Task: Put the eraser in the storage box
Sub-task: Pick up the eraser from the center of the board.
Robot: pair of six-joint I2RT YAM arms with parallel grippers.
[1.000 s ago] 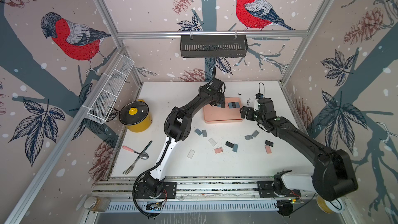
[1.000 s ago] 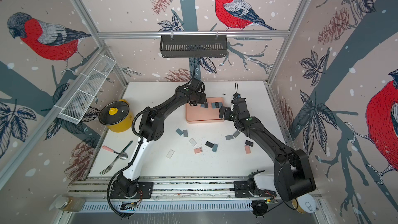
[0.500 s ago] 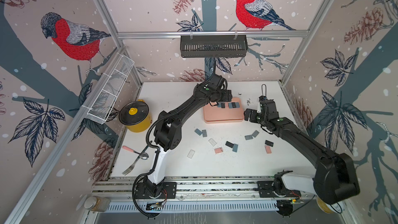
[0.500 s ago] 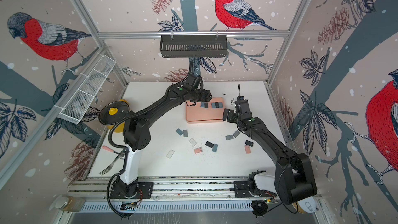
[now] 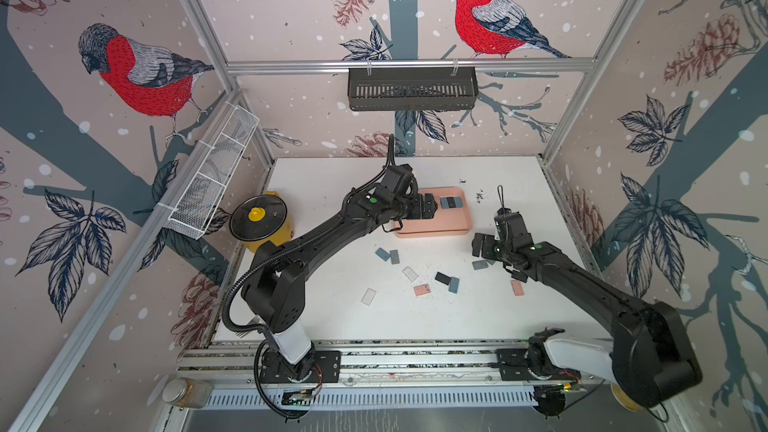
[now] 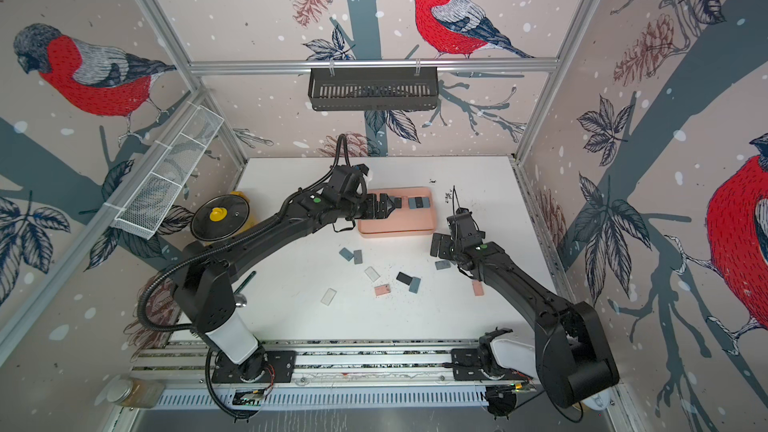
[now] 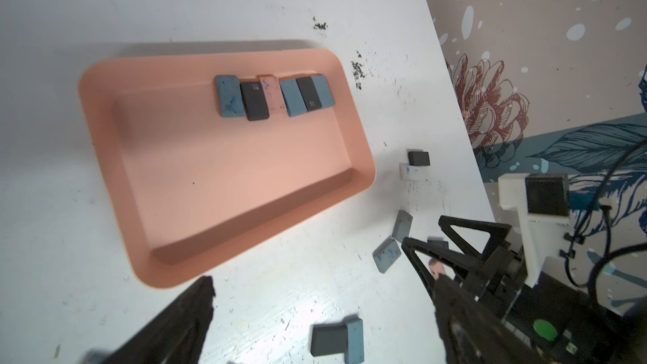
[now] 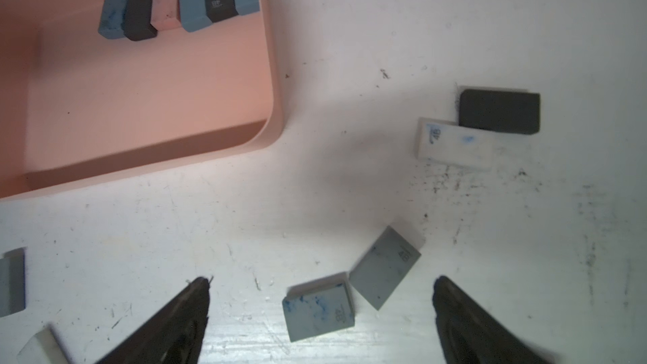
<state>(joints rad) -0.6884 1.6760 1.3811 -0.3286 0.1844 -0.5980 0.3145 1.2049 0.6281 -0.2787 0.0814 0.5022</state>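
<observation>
The salmon-pink storage box (image 5: 440, 224) (image 6: 399, 224) lies at the table's middle back. A row of several blue, black and pink erasers (image 7: 275, 98) (image 8: 182, 5) lines its far wall. My left gripper (image 5: 430, 205) (image 7: 322, 285) hovers over the box's left part, open and empty. My right gripper (image 5: 488, 251) (image 8: 320, 285) hangs open to the right of the box and nearer the front. On the table under its spread fingers lies a blue-stained grey eraser (image 8: 318, 311), untouched. A second grey eraser (image 8: 385, 276) lies beside it.
Loose erasers (image 5: 442, 278) are scattered in front of the box, and a white and black pair (image 8: 451, 143) lies to its right. A yellow pot (image 5: 257, 218) stands at the left. A white mesh basket (image 5: 212, 184) and a black slotted basket (image 5: 411, 89) hang on the walls.
My left gripper's jaws have opened over the box and that arm's elbow has swung left. My right gripper has moved from beside the box toward the front, over the grey erasers.
</observation>
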